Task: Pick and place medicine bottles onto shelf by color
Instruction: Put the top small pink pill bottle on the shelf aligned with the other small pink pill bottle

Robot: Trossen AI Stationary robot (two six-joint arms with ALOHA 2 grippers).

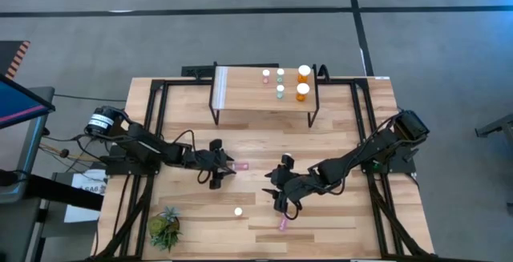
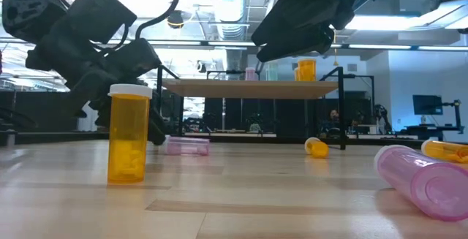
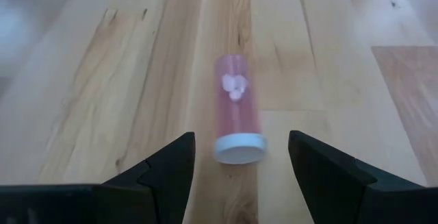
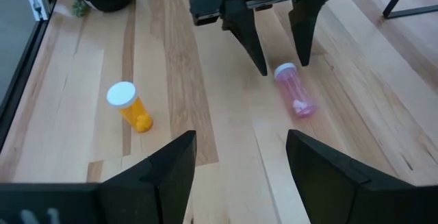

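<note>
A pink medicine bottle (image 3: pixel 237 118) lies on its side on the table, white cap (image 3: pixel 239 148) toward my left gripper (image 3: pixel 239 176). That gripper is open, one finger on either side of the cap end, touching nothing. My right gripper (image 4: pixel 239 176) hovers open and empty above mid-table (image 1: pixel 274 191), facing the left gripper (image 4: pixel 280 53). An orange bottle (image 4: pixel 130 107) stands upright in front of it. The shelf (image 1: pixel 240 94) at the far edge carries a pink bottle (image 1: pixel 266 75), two teal ones (image 1: pixel 280 82) and two larger orange ones (image 1: pixel 303 82).
Another pink bottle (image 1: pixel 283 224) lies near the front edge. In the low view two orange bottles (image 2: pixel 316 147) (image 2: pixel 446 150) lie on the table. A small green plant (image 1: pixel 164 228) stands at the near left corner. Bare wood stretches between the grippers and the shelf.
</note>
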